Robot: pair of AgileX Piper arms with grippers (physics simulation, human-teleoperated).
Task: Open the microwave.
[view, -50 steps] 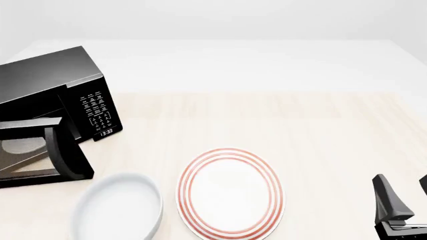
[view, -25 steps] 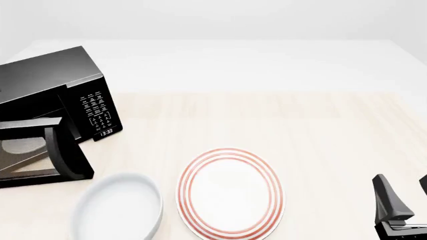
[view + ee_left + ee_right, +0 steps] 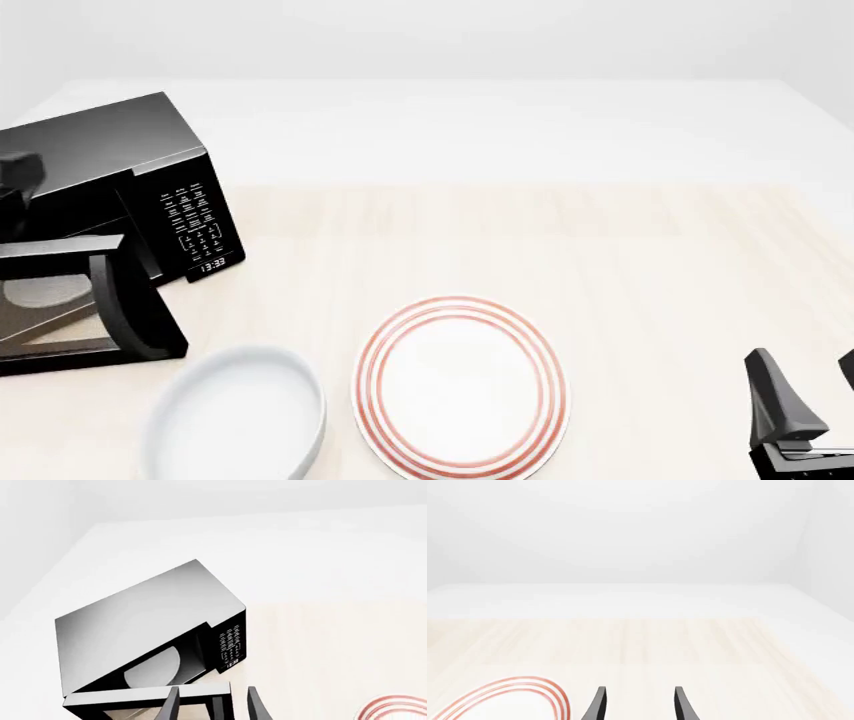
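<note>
Microwave (image 3: pixel 114 190) door (image 3: pixel 80 305) stood swung open. Left gripper (image 3: pixel 212 705) spread, grasping nothing, above door. Right gripper (image 3: pixel 639 705) spread, empty, near striped plate (image 3: pixel 461 385).

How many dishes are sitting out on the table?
2. A red-ringed plate lies near the middle of the front edge, and a plain white bowl sits just left of it, in front of the open microwave. None appear hidden.

Front view high over the table (image 3: pixel 534 220); 2 wrist views low, both sharing the red-ringed plate (image 3: pixel 461 385).
</note>
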